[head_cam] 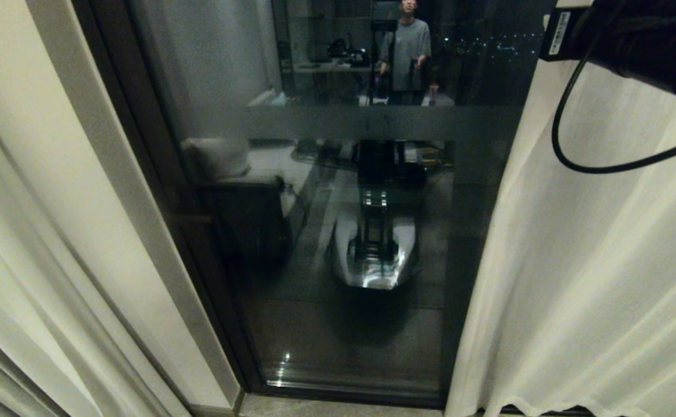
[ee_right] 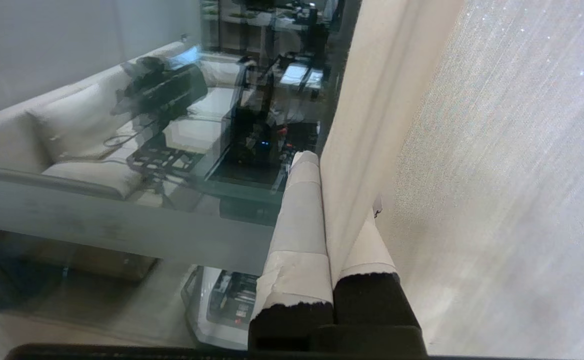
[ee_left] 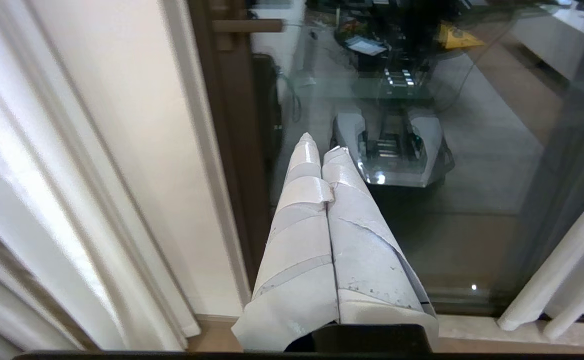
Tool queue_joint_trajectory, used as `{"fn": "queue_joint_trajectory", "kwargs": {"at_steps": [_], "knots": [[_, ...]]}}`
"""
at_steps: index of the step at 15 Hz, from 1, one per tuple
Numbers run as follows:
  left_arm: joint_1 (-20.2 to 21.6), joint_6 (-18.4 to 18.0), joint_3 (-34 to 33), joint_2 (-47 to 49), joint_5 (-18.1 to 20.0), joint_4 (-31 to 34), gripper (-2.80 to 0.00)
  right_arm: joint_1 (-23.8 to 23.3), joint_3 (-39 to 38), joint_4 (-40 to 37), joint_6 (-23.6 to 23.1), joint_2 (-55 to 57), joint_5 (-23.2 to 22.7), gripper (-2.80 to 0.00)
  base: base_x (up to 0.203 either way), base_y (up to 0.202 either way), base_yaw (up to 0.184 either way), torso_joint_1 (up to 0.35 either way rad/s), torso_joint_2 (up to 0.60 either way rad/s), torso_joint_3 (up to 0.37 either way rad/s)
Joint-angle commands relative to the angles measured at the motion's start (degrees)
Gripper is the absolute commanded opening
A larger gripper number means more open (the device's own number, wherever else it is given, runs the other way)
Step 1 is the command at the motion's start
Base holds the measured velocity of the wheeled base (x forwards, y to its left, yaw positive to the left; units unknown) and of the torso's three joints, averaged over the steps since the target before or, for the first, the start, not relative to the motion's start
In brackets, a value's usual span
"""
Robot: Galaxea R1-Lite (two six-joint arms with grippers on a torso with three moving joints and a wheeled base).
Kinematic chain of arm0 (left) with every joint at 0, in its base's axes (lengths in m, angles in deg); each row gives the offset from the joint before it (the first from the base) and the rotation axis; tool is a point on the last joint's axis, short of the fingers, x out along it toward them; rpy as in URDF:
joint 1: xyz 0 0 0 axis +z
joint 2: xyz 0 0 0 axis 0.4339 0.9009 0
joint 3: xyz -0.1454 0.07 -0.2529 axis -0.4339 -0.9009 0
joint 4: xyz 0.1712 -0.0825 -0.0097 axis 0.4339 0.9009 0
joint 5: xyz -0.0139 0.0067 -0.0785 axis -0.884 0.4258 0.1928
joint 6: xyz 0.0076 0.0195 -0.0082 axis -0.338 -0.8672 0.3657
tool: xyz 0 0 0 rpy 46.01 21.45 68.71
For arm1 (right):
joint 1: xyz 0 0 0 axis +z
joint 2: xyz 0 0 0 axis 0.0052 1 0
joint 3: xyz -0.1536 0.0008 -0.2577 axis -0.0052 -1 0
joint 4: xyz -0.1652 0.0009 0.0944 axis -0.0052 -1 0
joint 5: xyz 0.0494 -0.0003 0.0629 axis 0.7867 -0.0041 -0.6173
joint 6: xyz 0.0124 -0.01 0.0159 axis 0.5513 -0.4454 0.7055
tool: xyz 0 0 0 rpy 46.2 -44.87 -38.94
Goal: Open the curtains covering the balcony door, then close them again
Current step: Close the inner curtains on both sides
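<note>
The balcony door (head_cam: 344,301) stands uncovered in the middle, dark glass with a frosted band (head_cam: 373,121) and a dark frame (head_cam: 158,191). One cream curtain (head_cam: 25,243) hangs bunched at the left. A thinner white curtain (head_cam: 592,278) covers the right side. My right arm (head_cam: 650,40) reaches in at the top right. In its wrist view my right gripper (ee_right: 339,182) is shut on the white curtain edge (ee_right: 367,90), the fold pinched between the taped fingers (ee_right: 297,225). My left gripper (ee_left: 322,145) hangs low by the door frame, shut and empty.
A pale wall strip (head_cam: 112,202) lies between the left curtain and the door frame. The glass reflects my own base (head_cam: 375,255) and a standing person (head_cam: 407,46). A black cable (head_cam: 569,145) loops under my right arm. The floor sill (head_cam: 338,407) runs along the bottom.
</note>
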Motion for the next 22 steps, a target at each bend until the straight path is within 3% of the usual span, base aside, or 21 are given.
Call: {"fn": "queue_joint_trajectory", "kwargs": {"at_steps": [1,9,22], "knots": [[0.06,0.0,0.0,-0.02,0.02,-0.05,-2.8,0.26,-0.02,-0.02,-0.05,0.07,0.13,-2.8,0.0,0.191,0.002,0.002,0.0,0.003],[-0.02,0.0,0.0,-0.02,0.02,-0.05,-2.8,0.17,-0.29,-0.02,-0.05,-0.45,0.39,-2.8,0.0,0.172,0.0,0.0,0.0,0.0],[-0.02,0.0,0.0,-0.02,0.02,-0.05,-2.8,0.17,-0.02,0.24,-0.05,1.04,0.39,-2.8,0.0,0.0,0.0,0.0,0.0,0.0]]}}
